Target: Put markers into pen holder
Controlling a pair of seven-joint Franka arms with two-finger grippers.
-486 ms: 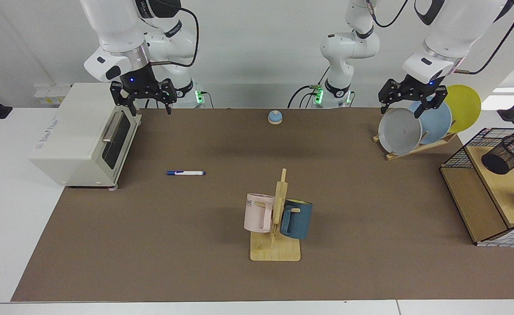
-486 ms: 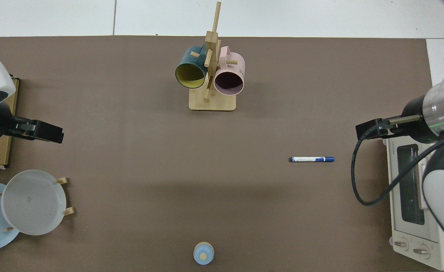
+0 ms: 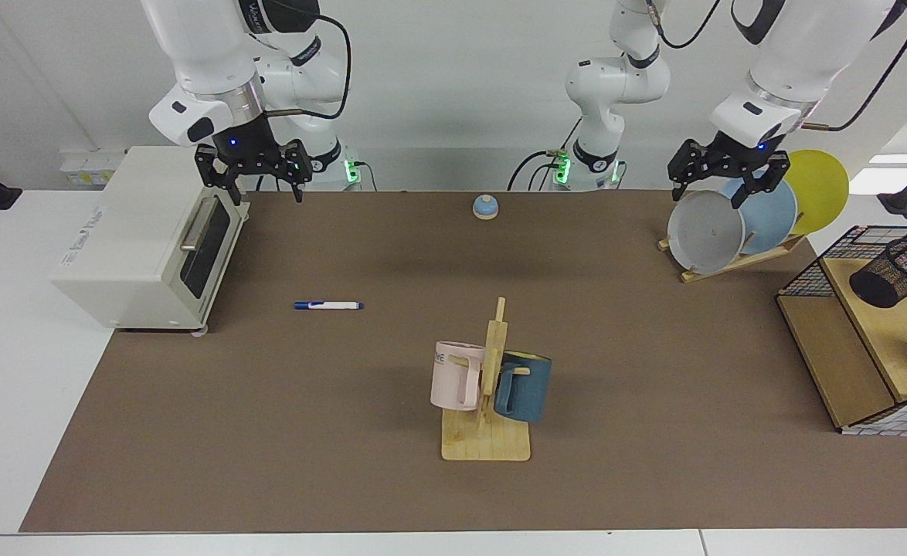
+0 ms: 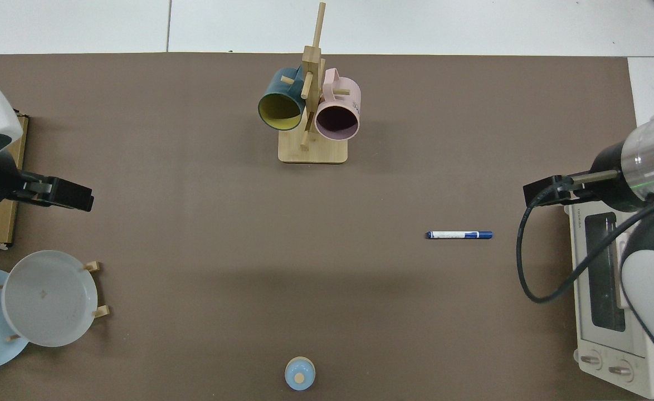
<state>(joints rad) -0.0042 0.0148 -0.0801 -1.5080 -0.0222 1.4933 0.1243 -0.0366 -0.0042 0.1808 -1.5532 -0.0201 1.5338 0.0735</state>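
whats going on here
Nothing is being handled yet. The marker lies flat on the brown mat, untouched, and the pen holder sits far off in the wire basket. The right gripper hangs open by the toaster oven; the left gripper hangs open over the plate rack.

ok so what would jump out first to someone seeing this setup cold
Probably the slim white marker with blue cap lying alone on the brown mat in front of the cream toaster oven. Then the wooden mug tree mid-table with a pink mug and a dark blue mug. The right gripper and left gripper hang open above the table's far corners.
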